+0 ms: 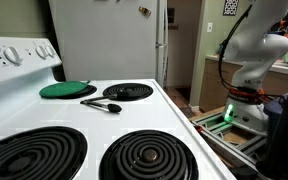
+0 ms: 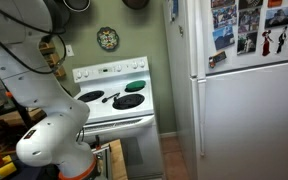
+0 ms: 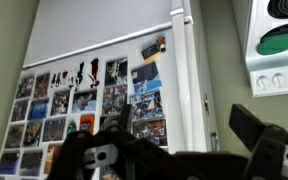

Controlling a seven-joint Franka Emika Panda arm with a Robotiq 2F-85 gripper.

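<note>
Black gripper point(image 3: 179, 142), jaws wide and empty, lower frame, before a white refrigerator point(image 3: 104, 40) papered with photographs point(image 3: 84, 100), lettering illegible; round green disc point(image 3: 280, 42) upper right.

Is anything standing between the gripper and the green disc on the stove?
Nothing visible does. The open gripper hangs in free air away from the stove, with the green disc in plain sight in the wrist view. A black utensil lies beside the disc on the stovetop.
</note>
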